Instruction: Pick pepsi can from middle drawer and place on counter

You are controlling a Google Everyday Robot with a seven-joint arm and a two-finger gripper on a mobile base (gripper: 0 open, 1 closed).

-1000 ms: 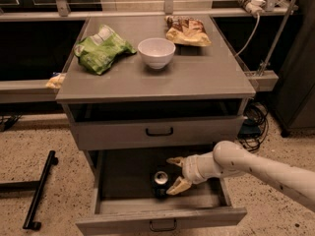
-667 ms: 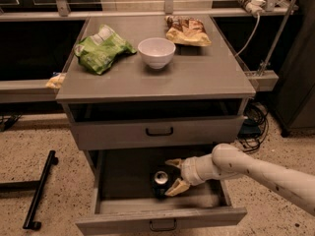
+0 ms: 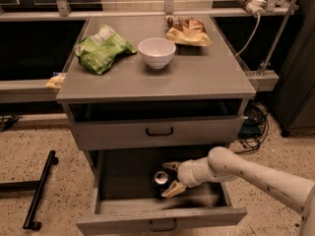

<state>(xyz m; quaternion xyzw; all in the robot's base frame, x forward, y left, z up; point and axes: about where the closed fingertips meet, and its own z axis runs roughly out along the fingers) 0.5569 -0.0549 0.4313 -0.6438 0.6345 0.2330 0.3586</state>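
End effector [image 3: 166,179] sits spread around the pepsi can [image 3: 159,177] in the middle drawer [image 3: 147,215]: grasp stage, closing comes next.

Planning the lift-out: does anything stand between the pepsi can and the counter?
Yes. The gripper is down in the middle drawer, jaws open either side of the pepsi can. Between can and counter stand the closed upper drawer front and the counter's own edge; likely out forward, then up.
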